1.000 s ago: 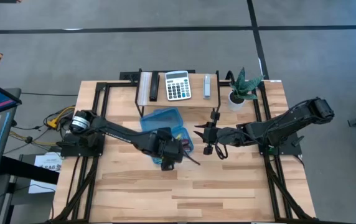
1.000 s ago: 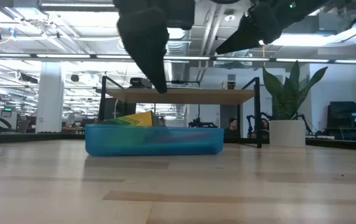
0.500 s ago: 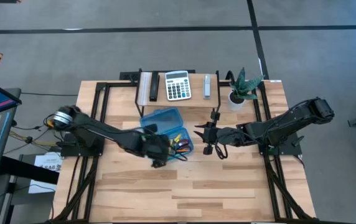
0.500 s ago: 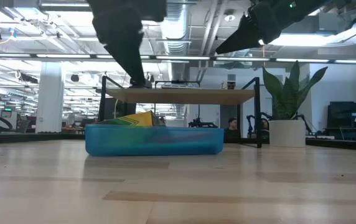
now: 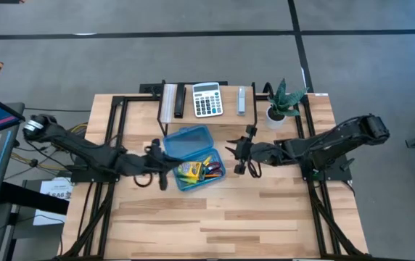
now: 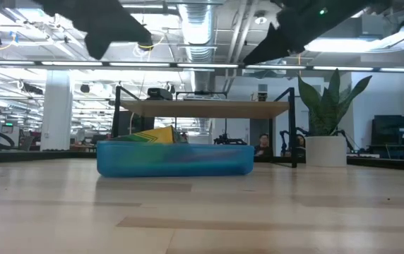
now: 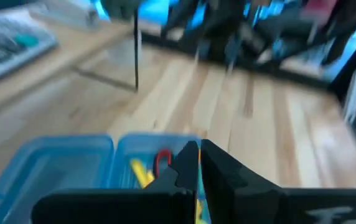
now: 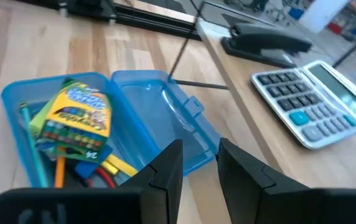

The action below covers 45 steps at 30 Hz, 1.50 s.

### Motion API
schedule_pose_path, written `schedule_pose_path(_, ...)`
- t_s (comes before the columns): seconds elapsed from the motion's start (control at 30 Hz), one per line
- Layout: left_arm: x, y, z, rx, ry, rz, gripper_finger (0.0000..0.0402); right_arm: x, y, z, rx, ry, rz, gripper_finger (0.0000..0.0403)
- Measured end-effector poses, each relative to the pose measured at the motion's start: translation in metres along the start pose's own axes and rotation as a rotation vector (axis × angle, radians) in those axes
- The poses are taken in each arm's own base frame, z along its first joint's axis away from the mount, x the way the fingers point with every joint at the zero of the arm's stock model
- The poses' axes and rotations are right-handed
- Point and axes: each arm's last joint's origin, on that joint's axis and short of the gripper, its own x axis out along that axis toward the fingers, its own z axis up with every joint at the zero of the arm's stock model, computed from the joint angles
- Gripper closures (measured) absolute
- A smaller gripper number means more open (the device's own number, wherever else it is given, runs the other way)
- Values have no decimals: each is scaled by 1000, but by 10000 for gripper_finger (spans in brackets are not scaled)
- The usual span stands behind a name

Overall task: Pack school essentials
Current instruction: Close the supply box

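A translucent blue case lies open in the middle of the table, its lid folded out toward the far side. Its base holds the yellow-green crayon box, a teal pen, yellow and orange pencils and red scissors handles. My left gripper hovers shut just left of the case, above the table. My right gripper hovers open to the right of the case, with nothing between its fingers.
A raised shelf along the far edge carries a grey-white calculator, a black stapler and other small items. A potted plant stands at the far right. Bare wood lies on the near side of the case.
My left gripper has pulled back from above the case's base toward the table's left edge. It has tipped up from pointing down to nearly level. Its fingers have shut with nothing in them. The case and its contents have stayed put.
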Motion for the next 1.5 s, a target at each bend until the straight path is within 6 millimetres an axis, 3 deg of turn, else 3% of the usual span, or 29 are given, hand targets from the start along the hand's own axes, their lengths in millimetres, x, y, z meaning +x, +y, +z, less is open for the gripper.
schedule_pose_path(0.23,-21,21,-16,-63,-167,-33,400,24,-8,-9,62,44,86,284)
schedule_pose_path(0.43,-21,31,-35,-38,-194,14,401,49,-10,-24,64,96,66,287)
schedule_pose_path(0.6,-20,38,-49,-40,-182,90,401,60,-17,-29,88,97,146,302)
schedule_pose_path(0.87,-20,44,-58,-15,-146,186,401,67,-38,-28,182,67,139,395)
schedule_pose_path(1.03,-19,48,-67,-25,-80,235,401,73,-49,-31,235,73,128,383)
schedule_pose_path(1.27,-23,60,-86,-97,29,382,401,79,-66,-38,320,102,99,397)
schedule_pose_path(1.5,-25,64,-92,-114,63,432,401,103,-68,-55,328,129,70,398)
